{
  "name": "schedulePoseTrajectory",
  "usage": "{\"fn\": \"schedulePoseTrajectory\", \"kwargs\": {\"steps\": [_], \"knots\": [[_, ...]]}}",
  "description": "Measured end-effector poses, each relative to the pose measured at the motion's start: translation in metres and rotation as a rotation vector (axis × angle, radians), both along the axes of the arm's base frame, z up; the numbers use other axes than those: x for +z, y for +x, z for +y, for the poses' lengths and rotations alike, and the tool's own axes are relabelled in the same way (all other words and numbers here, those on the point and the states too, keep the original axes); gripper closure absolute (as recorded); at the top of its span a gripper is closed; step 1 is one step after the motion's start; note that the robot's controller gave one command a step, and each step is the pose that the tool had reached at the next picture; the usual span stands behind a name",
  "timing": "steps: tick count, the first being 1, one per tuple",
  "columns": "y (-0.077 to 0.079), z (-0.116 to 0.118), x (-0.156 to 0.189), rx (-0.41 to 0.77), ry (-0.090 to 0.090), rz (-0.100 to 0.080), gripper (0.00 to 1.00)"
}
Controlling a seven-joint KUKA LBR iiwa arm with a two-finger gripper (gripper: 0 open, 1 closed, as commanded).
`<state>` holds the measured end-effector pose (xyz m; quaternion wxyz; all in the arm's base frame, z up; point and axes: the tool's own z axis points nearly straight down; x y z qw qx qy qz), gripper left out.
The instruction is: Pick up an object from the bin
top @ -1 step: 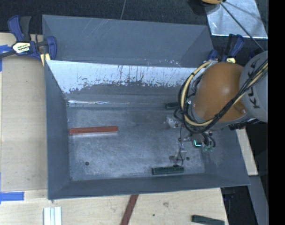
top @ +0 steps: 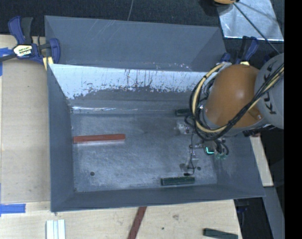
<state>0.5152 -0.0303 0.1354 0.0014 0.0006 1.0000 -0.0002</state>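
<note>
Three loose things lie in the grey bin (top: 141, 44), with the tool (top: 190, 170) low over its right end.

Just under the tool, a dark green bar (top: 177, 181) lies flat along the foot of the near wall; whether the tool is apart or together I cannot tell. A sound grasp would likely straddle the bar's narrow width near its middle, descending straight, since the wall crowds one side. A red-brown strip (top: 99, 139) lies well apart at left, a small dark piece (top: 182, 112) by the far wall.
</note>
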Motion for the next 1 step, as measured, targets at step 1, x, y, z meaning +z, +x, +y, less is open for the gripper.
{"fn": "schedulePoseTrajectory", "kwargs": {"steps": [1], "knots": [[-0.0174,-0.0107,-0.0056,0.014,0.0,0.001,0.0]]}}
